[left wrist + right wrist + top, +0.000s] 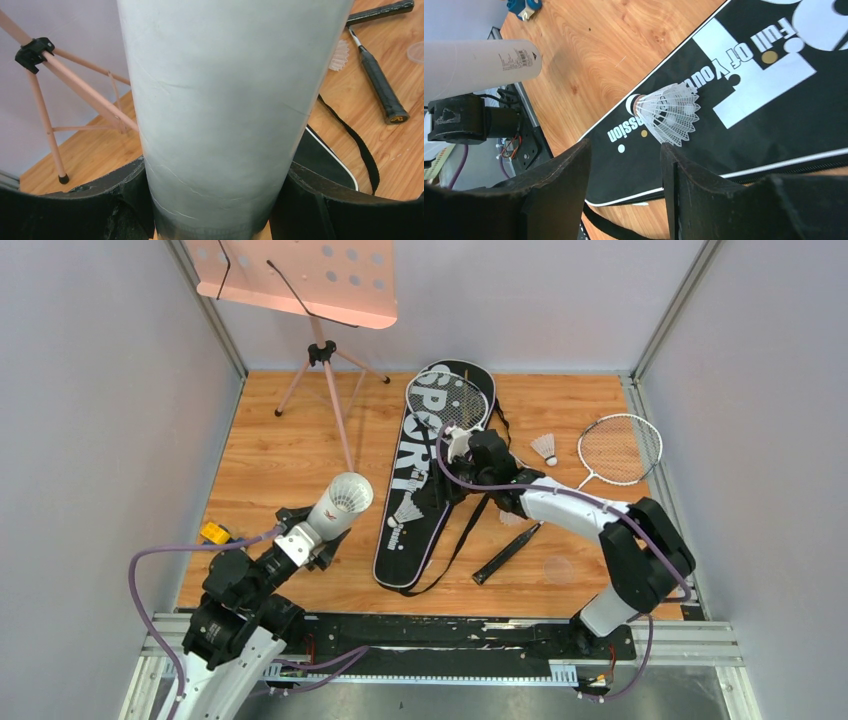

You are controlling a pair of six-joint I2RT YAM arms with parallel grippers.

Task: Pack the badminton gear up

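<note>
**Progress:** judged early. No gear can be seen inside the bag.

**Bench** (270,455): smooth wood-grain board.

**Black bag** (425,495): a long, racket-shaped soft fabric case with white piping and SPORT lettering. It lies flat at frame centre.

**Rackets:** both have thin silver frames and white string mesh. One racket (452,398) rests on top of the bag's upper end. The second racket (620,448) lies on bare bench at right of centre.

**Long white tube** (338,505): a rigid, matte, faintly scuffed cylinder at lower left of centre. The left end effector (303,540) clamps it clear of the bench, mouth toward the bag.

**Right end effector** (621,150): over the bag, fingers moderately parted with nothing between them.

**Shuttlecocks:** one shuttlecock (669,114) has a white lattice skirt and a rounded, dark-banded base. It appears to lie on the bag just beyond those fingertips. A second shuttlecock (545,447) lies on the bench at right of centre.

**Outstanding, in my judgement:** shuttlecocks into the tube, then rackets and tube into the bag.
</note>
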